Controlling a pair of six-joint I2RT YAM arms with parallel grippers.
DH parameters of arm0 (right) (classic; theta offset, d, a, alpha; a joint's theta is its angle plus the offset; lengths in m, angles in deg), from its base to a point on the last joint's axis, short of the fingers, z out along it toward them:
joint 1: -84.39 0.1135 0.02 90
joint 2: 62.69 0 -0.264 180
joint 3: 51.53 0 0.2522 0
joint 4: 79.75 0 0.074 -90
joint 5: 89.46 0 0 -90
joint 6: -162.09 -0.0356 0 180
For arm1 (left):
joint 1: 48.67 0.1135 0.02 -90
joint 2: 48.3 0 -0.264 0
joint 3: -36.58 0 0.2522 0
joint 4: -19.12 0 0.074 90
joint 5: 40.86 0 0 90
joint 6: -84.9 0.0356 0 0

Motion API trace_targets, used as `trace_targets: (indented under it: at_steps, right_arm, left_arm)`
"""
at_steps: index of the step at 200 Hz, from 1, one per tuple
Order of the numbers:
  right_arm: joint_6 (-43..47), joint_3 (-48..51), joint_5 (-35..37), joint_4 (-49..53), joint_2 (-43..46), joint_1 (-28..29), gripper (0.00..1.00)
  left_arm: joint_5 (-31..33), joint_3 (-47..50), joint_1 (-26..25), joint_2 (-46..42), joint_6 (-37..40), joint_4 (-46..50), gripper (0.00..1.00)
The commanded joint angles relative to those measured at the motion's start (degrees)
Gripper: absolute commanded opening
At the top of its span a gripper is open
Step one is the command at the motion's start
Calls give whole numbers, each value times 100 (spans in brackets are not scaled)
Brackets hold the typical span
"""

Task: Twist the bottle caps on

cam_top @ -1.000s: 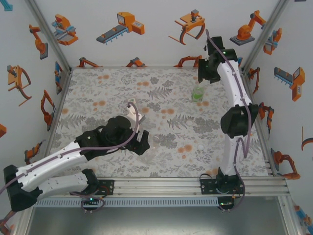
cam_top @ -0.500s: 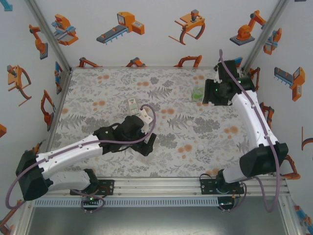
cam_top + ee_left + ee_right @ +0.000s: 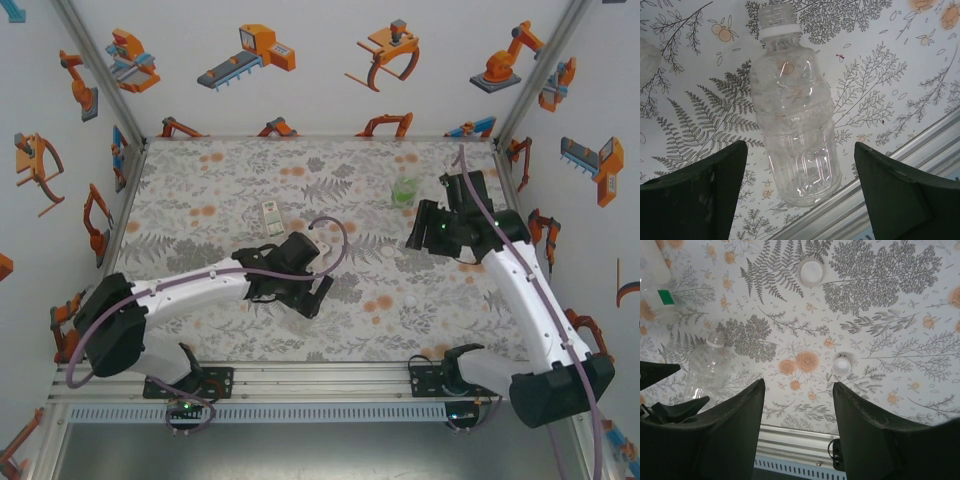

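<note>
Fern-and-flower print covered the tabletop (image 3: 200,190). Left of centre sat a white-and-green labelled bottle (image 3: 271,217). Nearer the arms, the left claw (image 3: 799,146) hung wide open over the plain bottle (image 3: 792,115), which lay uncapped on its side between the jaws, clear of both. Further right lay a white cap (image 3: 811,271) and a second white cap (image 3: 842,365), well apart. The green-labelled bottle (image 3: 405,190) sat near the far edge, beside the right claw (image 3: 799,384), jaws parted around nothing.

Fern-print table (image 3: 200,180) — three bottles (image 3: 795,115), loose caps (image 3: 810,271).
</note>
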Motion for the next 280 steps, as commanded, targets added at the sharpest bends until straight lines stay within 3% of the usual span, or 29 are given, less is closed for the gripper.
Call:
trace_targets:
  at_steps: [1,146,166,235,280]
  right_arm:
    - [-265,236,-83,-123,211,70,54]
    - [-401,446,-127,-186,421,116,54]
    - [-400,460,-127,-187,426,118,54]
    - [-437,304,-243,-184,487,206,53]
    - [-580,356,-347,-335,527,466,53]
  left_arm:
    - [-105,-243,30,195,-88,237,80]
    - [-41,110,30,1002,-599,-216,73]
    - [-81,97,24,1052,-634,-157,68]
    - [-136,43,-54,523,-385,-298,36]
    - [-265,236,-107,-367,-170,-947,34]
